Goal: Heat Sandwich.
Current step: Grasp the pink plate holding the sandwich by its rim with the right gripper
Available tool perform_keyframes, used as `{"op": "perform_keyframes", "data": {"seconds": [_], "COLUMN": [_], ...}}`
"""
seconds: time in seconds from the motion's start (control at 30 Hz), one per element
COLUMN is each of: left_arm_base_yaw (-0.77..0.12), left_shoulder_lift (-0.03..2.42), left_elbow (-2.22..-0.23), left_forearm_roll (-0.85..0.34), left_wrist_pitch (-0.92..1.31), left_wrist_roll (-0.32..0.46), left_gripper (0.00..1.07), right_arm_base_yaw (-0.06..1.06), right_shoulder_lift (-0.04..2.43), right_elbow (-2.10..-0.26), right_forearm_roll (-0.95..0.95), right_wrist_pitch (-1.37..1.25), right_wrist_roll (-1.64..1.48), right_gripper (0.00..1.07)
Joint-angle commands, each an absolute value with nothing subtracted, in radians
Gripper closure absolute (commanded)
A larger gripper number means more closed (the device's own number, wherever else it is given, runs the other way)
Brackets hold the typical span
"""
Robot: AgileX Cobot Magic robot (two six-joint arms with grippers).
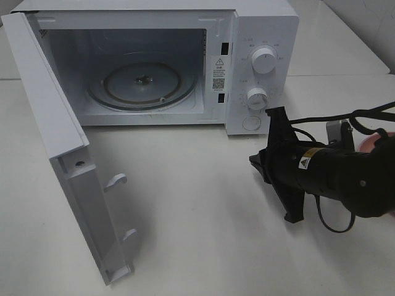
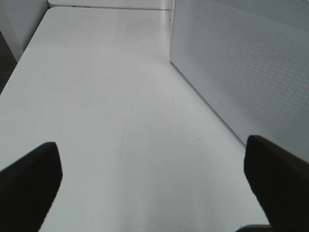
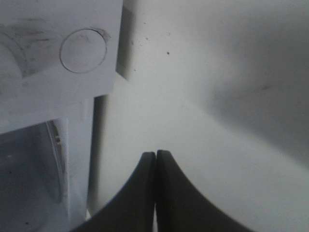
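The sandwich is out of view in every frame. The white microwave (image 1: pixel 262 28) stands at the back with its door (image 1: pixel 55 142) swung wide open to the left, and its glass turntable (image 1: pixel 142 83) is bare. My right gripper (image 1: pixel 254 161) hovers low over the table in front of the microwave's control panel, its fingers pressed together with nothing between them (image 3: pixel 155 154). My left gripper (image 2: pixel 154 188) does not show in the high view. Its wrist view has the two dark fingers (image 2: pixel 29 183) far apart over bare table, beside the door's perforated panel (image 2: pixel 251 63).
A sliver of a pink plate (image 1: pixel 369 143) peeks out behind my right arm at the right edge. The open door juts forward across the left of the table. The microwave's two knobs (image 1: pixel 264 60) and round button (image 3: pixel 83 50) face the right gripper.
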State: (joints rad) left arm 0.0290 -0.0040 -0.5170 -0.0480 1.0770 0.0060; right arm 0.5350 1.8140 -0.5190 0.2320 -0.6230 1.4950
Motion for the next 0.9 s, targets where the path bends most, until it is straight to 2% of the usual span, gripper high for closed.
{"op": "perform_keyframes", "data": {"seconds": [0.03,0.3,0.4,0.43,0.47,0.53,0.57,0.6,0.67,0.73,0.9], "left_arm_base_yaw": [0.032,0.032,0.032,0.032,0.032,0.032,0.032,0.032,0.032,0.032,0.032], "left_shoulder_lift": [-0.024,-0.024,-0.024,-0.024,-0.024,-0.024,-0.024,-0.024,-0.024,-0.024,-0.024], "left_elbow": [-0.516,-0.516,-0.516,-0.516,-0.516,-0.516,-0.516,-0.516,-0.516,-0.516,-0.516], "left_forearm_roll": [-0.053,-0.053,-0.053,-0.053,-0.053,-0.053,-0.053,-0.053,-0.053,-0.053,-0.053], "left_wrist_pitch": [1.066,1.066,1.066,1.066,1.066,1.066,1.066,1.066,1.066,1.066,1.066], "left_wrist_roll": [0.0,0.0,0.0,0.0,0.0,0.0,0.0,0.0,0.0,0.0,0.0], "left_gripper": [0.09,0.09,0.09,0.09,0.09,0.09,0.09,0.09,0.09,0.09,0.09], "right_arm_base_yaw": [0.539,0.539,0.537,0.537,0.537,0.537,0.537,0.537,0.537,0.537,0.537], "right_shoulder_lift": [1.747,1.71,1.695,1.695,1.691,1.689,1.689,1.689,1.689,1.689,1.689], "right_elbow": [-0.506,-0.506,-0.506,-0.506,-0.506,-0.513,-0.531,-0.531,-0.557,-0.592,-0.614], "right_forearm_roll": [0.118,-0.132,-0.396,-0.396,-0.527,-0.659,-0.814,-0.814,-0.962,-1.033,-0.964], "right_wrist_pitch": [-0.501,-0.398,-0.382,-0.382,-0.383,-0.383,-0.383,-0.383,-0.382,-0.358,-0.275], "right_wrist_roll": [1.492,1.547,1.699,1.699,1.799,1.908,2.001,2.001,2.09,2.099,2.099], "right_gripper": [1.04,1.04,1.04,1.04,1.04,1.04,1.04,1.04,1.04,1.04,1.04]}}
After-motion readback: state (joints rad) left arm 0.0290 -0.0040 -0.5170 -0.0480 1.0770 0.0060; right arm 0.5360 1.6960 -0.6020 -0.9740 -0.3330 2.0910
